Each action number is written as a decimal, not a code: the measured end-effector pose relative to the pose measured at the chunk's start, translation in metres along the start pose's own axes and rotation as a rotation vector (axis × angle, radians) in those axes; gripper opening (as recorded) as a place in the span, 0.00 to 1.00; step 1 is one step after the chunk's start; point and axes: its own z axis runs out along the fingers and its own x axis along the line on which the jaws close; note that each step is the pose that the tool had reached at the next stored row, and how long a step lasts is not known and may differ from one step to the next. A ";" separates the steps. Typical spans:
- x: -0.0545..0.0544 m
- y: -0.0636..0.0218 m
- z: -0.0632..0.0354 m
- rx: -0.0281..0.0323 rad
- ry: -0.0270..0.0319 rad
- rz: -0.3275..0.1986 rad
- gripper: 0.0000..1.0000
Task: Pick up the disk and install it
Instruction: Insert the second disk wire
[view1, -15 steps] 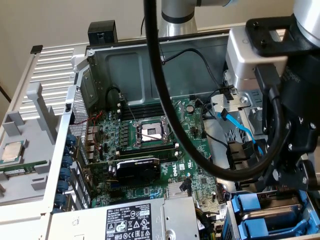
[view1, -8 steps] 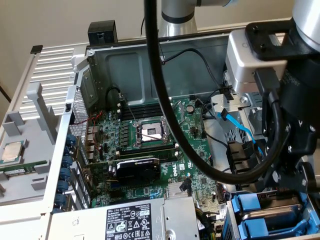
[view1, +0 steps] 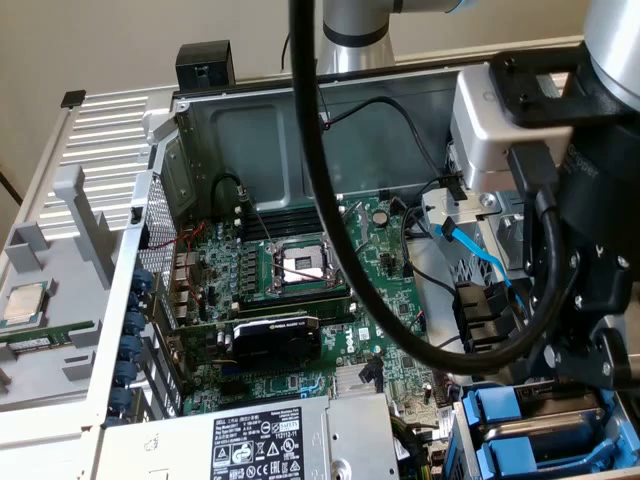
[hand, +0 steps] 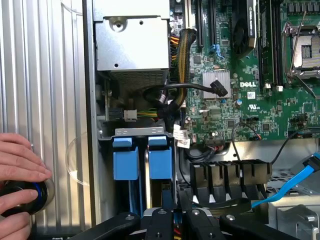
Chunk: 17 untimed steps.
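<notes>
Down over the drive bay at the corner of the open computer case, the gripper hangs just above two blue carriers, its black linkages fanned along the edge of the wrist view. Whether the fingers are parted or pinched, I cannot tell; nothing shows between them. The disk looks to sit edge-up in the bay, a thin silver sliver between blue plastic frames, right beside a second blue carrier. In the exterior view the same blue frames peek out under the arm's black wrist. Risk here, as I judge it: the carrier could be left cocked or half-seated in its slot if pressed off-centre, and the loose black cables and blue data cable nearby could snag. A person's hand rests on a round knob on the ribbed grey panel. Beyond lies the green motherboard, with its finned heatsink.
</notes>
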 end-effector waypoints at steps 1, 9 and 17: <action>0.000 0.0000 0.0004 0.0000 0.0000 0.000 0.16; 0.001 -0.0001 0.0032 0.0000 -0.0001 0.000 0.16; 0.002 -0.0002 0.0058 0.0000 -0.0001 0.000 0.16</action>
